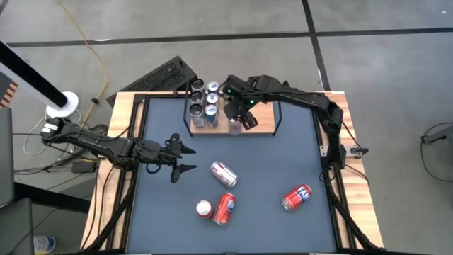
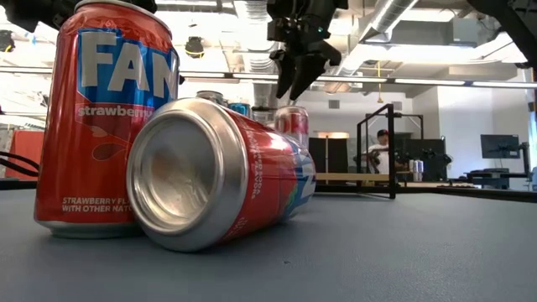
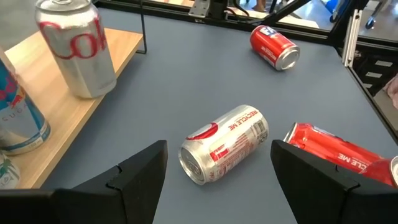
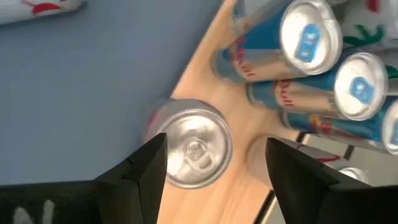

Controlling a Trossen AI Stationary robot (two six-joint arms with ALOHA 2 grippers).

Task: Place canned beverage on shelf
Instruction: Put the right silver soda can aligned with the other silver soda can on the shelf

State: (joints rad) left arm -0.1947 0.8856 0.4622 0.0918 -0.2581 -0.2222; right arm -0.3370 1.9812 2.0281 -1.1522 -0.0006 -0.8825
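The shelf (image 1: 262, 125) stands at the table's far side. A silver can (image 4: 194, 148) stands upright on its board, beside several blue-and-silver cans (image 4: 311, 68) at the shelf's left end. My right gripper (image 4: 214, 165) hangs open just above that silver can, fingers pointing steeply down, clear of its top; it also hangs above the can in the low view (image 2: 298, 75). My left gripper (image 3: 217, 186) waits open near the table's left side, pointing at a silver-and-red can (image 3: 224, 144) that lies on its side on the mat.
A red can (image 1: 225, 207) lies beside an upright one (image 1: 204, 209) near the front. Another red can (image 1: 297, 197) lies at the right. The mat between the shelf and these cans is bare. Black rod uprights (image 1: 277, 117) stand at the shelf's ends.
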